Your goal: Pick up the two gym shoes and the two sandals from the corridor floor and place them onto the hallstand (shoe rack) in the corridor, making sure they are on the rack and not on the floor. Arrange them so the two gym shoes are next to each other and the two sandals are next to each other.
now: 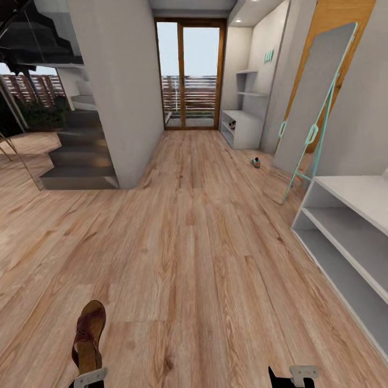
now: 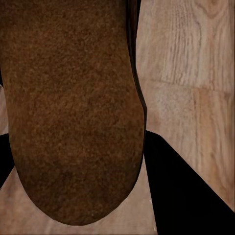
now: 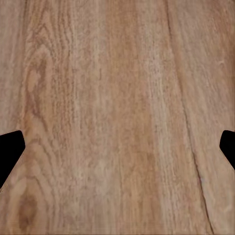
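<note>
Broadly, corridor floor (image 1: 205, 258) of light wood planks runs ahead to a glazed door (image 1: 189, 75); staircase (image 1: 81, 156) off to the left; one leaning mirror (image 1: 318, 102) on a teal frame against the right wall; two low light-grey open racks on that wall, a near one (image 1: 345, 237) just right of the robot, its shelves bare as far as seen, and a far one (image 1: 240, 128) by the door with small dark items on a lower tier, too small to name; which of them the task means I cannot tell, though the near one is the shorter carry; one gym shoe (image 1: 255, 161) lies on the floor near the mirror's foot, well apart from the robot; second gym shoe not made out; one sandal (image 1: 89, 334) is held toe-forward off the floor by the left pincer (image 1: 89, 377), pinched at the heel, likely so it can be carried straight to a shelf; left wrist view has its brown sole (image 2: 73, 112) close up over planks; right pincer (image 3: 117, 147) hangs spread, fingertips wide apart above bare planks, probably kept free for the next shoe; sandals counted: one; gym shoes: one; racks: two.
</note>
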Motion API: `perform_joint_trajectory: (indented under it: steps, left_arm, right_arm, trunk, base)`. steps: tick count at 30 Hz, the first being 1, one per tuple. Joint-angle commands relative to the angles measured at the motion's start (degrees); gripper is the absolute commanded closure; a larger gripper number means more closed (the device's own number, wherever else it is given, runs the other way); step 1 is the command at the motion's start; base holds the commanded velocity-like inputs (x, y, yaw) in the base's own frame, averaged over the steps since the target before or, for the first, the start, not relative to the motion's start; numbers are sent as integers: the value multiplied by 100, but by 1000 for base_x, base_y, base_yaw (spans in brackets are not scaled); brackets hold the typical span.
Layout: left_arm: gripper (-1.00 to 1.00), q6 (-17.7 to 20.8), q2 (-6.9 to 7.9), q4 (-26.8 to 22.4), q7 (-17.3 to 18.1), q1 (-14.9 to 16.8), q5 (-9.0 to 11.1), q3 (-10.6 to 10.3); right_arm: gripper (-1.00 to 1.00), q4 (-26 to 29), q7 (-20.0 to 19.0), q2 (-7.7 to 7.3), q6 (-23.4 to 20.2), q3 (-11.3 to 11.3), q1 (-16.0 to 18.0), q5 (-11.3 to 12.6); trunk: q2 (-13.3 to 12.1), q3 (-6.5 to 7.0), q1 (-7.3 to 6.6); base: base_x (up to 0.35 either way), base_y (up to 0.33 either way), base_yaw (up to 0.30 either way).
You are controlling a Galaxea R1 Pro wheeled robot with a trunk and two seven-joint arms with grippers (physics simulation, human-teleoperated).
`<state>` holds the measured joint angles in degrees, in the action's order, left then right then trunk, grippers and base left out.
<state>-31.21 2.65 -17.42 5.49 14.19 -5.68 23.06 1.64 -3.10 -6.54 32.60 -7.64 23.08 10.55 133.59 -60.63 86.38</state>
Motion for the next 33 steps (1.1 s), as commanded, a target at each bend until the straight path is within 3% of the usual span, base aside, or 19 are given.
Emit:
perform_joint_trajectory:
  steps: [1, 22, 33]
  left_arm:
    - [100, -17, -2, 2, 14, 4, -74, 51]
    - [100, -17, -3, 2, 17, 4, -74, 50]
    - [100, -17, -3, 2, 7, -4, -72, 53]
  right_arm:
    - [-100, -6, -32, -1, 18, -35, 4, 61]
    - [-100, -6, -32, -3, 11, -35, 4, 61]
    - [-100, -6, -32, 4, 10, -35, 4, 61]
  trunk:
    - [2, -3, 2]
    - [2, 0, 2]
    - [2, 0, 2]
  base:
    - [339, 0, -42]
    - [339, 0, -6]
    - [339, 0, -109]
